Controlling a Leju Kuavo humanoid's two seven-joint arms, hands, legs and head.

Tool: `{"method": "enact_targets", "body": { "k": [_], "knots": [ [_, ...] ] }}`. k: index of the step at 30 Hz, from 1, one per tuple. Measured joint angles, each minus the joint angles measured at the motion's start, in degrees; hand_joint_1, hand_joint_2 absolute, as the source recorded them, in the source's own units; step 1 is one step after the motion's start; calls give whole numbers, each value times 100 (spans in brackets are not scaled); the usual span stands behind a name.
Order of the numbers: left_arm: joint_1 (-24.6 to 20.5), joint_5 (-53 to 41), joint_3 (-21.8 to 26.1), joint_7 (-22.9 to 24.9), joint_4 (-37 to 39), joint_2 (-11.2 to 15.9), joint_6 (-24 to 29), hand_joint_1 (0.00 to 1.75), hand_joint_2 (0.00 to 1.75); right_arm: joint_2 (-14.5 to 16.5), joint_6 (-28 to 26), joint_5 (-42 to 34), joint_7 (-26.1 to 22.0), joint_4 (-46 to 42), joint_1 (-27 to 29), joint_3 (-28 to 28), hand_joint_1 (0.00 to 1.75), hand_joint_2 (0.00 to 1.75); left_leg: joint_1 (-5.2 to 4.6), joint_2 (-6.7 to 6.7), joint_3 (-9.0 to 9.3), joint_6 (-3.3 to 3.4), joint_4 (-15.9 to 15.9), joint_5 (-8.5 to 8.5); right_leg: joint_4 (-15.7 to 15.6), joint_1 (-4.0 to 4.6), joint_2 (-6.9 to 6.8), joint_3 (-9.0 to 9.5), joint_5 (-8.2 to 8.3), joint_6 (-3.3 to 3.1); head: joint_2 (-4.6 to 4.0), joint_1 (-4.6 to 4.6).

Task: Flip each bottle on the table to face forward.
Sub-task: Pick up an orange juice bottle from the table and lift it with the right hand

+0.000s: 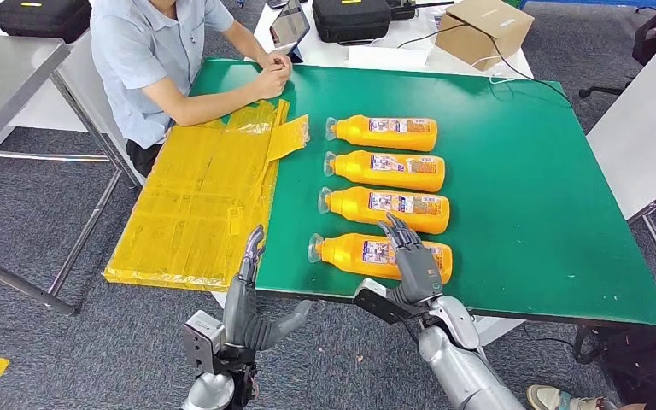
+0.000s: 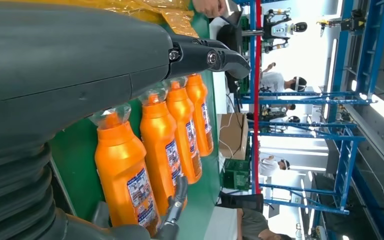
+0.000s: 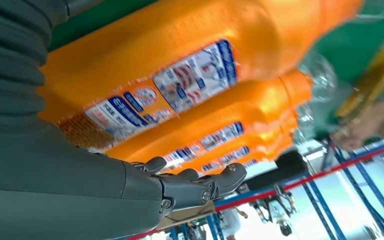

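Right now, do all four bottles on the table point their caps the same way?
Yes: the four orange bottles lie side by side, every clear cap toward the yellow sheet.

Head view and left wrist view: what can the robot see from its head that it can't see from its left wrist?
Head view alone: the whole green table, the yellow plastic sheet at the table's left, a cardboard box at the far end, and the right hand over the nearest bottle. Left wrist view alone: blue metal racks and people standing far off. Both: four orange bottles lying in a row on the green table, and the left hand beside the table's near edge.
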Motion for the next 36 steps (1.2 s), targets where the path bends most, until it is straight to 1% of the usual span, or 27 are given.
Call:
{"method": "enact_targets", "body": {
  "k": [5,10,15,21,29,36],
  "knots": [
    [-16,-12,-20,0,0,1,19,0,175,7,-69,249,250,259,-146,15,0,175,0,0,0,0,0,0,-1,0,0,0,0,0,0,0],
    [-13,-54,-20,0,0,14,89,0,175,10,-505,788,661,394,-186,104,0,175,0,-1,0,1,0,0,0,-1,0,1,0,0,0,0],
    [11,-122,-12,0,-12,44,182,0,175,-17,-504,1246,1027,389,-145,182,0,175,0,0,1,0,0,0,-1,0,0,0,0,0,0,0],
    [123,-190,21,0,-125,95,271,0,175,-124,-461,1708,1331,-38,172,232,0,175,0,0,1,0,0,-2,-1,0,0,-1,-1,0,0,0],
    [239,-191,110,0,-238,134,260,0,175,-315,11,2254,1712,-869,706,242,0,175,0,0,4,0,0,-3,-2,0,0,3,-1,0,0,0],
    [304,-181,199,0,-320,141,213,0,175,-438,39,2626,1970,-1227,963,243,0,175,0,-1,6,1,0,-2,-2,-1,0,5,-1,0,0,0]
  ]
}}
